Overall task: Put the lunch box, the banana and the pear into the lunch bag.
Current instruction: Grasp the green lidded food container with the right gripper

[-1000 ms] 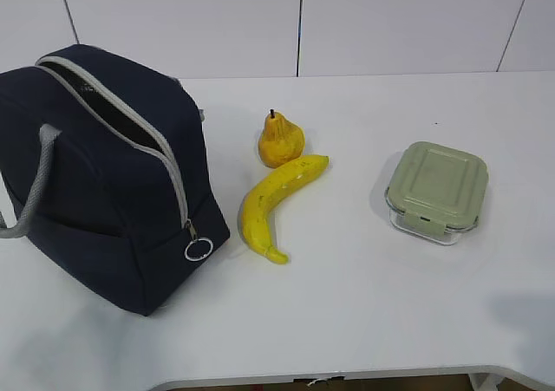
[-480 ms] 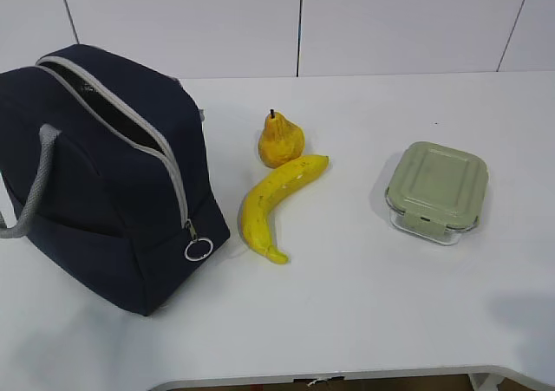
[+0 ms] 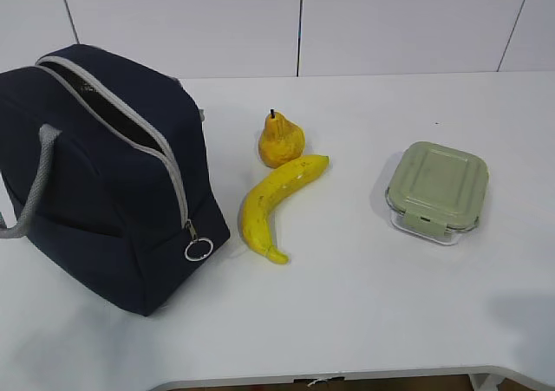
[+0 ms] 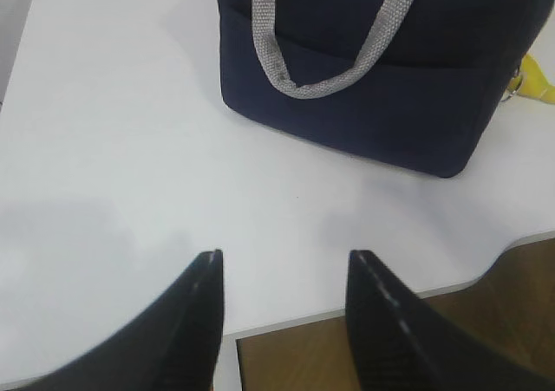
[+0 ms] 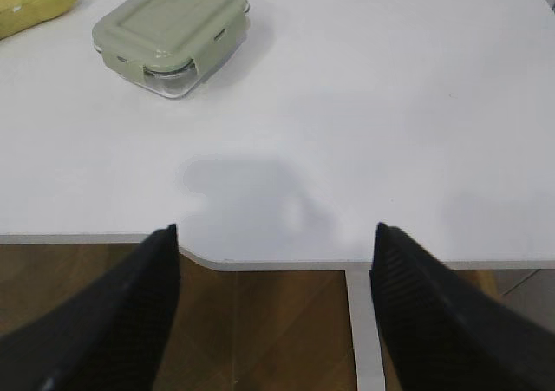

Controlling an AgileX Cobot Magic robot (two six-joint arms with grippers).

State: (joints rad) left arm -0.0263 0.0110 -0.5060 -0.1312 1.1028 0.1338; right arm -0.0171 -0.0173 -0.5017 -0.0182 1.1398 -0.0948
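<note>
Nothing on the bench (image 3: 364, 322) has moved: lunch box (image 3: 436, 190), banana (image 3: 273, 205) and pear (image 3: 280, 141) still lie outside the bag (image 3: 104, 174); left pincer (image 4: 282, 317) and right pincer (image 5: 273, 309) both gape empty, packing unstarted

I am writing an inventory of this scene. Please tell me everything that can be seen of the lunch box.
The lunch box is a small square container with rounded corners. Its body looks like clear glass, and a sage-green lid with snap flaps on its sides closes it. It stands upright and flat on the white table, on the right side, apart from the banana. Nothing touches it except the table. Its contents cannot be made out. The right wrist view shows it too, far ahead on the left.
</note>
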